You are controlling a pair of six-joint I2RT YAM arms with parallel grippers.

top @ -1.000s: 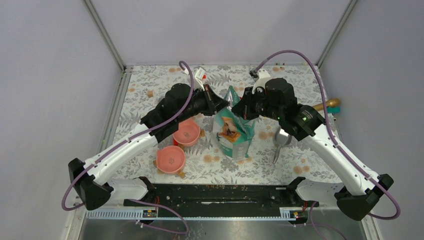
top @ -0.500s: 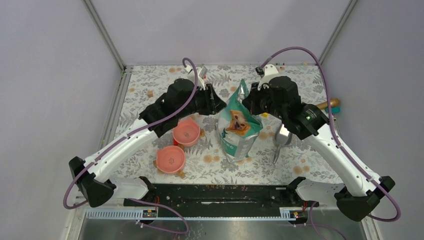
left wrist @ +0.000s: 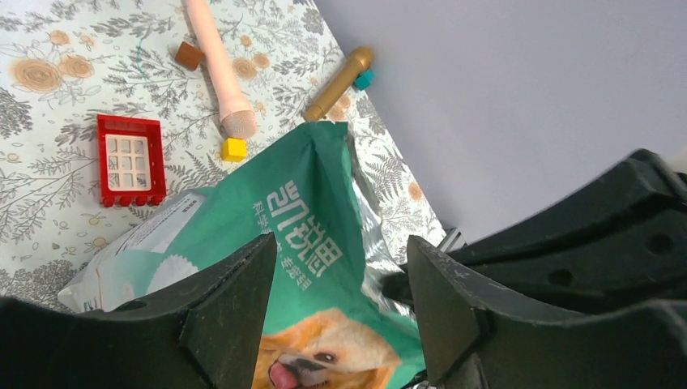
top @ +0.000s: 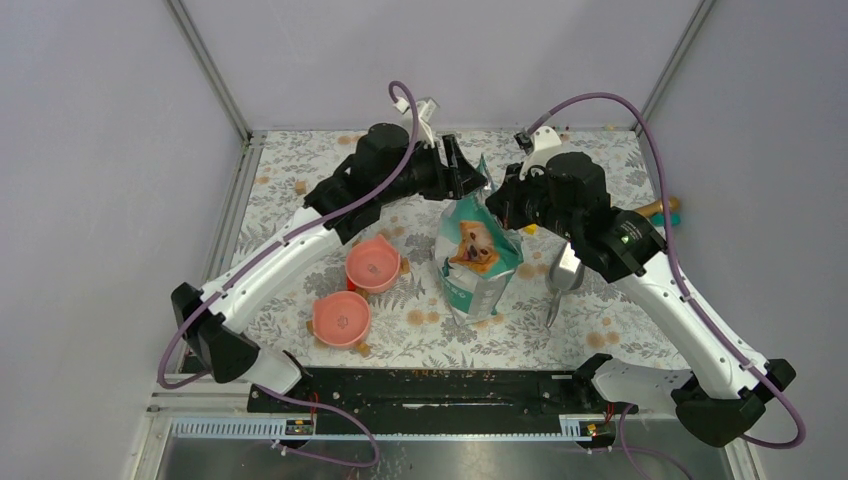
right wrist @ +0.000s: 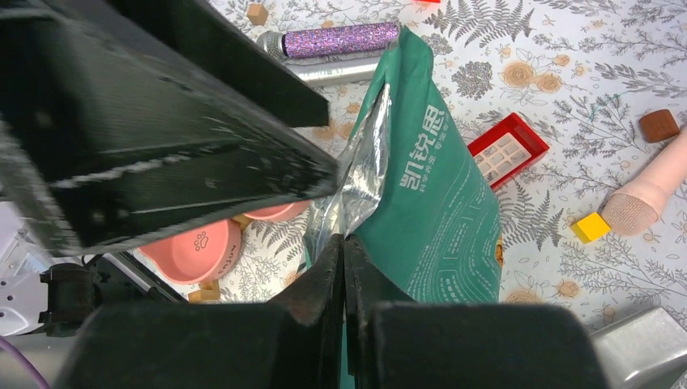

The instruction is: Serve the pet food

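1. Since a second earlier, your left pincer (top: 468, 172) had opened and drawn back from the top of the pet food pouch (top: 475, 255) toward the far side of the table (top: 620, 330). Its fingers (left wrist: 235, 308) stood spread above the bag.
2. Your right pincer (top: 497, 207) was pressed together on the pouch's silver upper edge.
3. The pouch stood mid-table between a pink bowl (top: 373, 264) and a metal scoop (top: 562, 275), and the kibble was hidden inside it.
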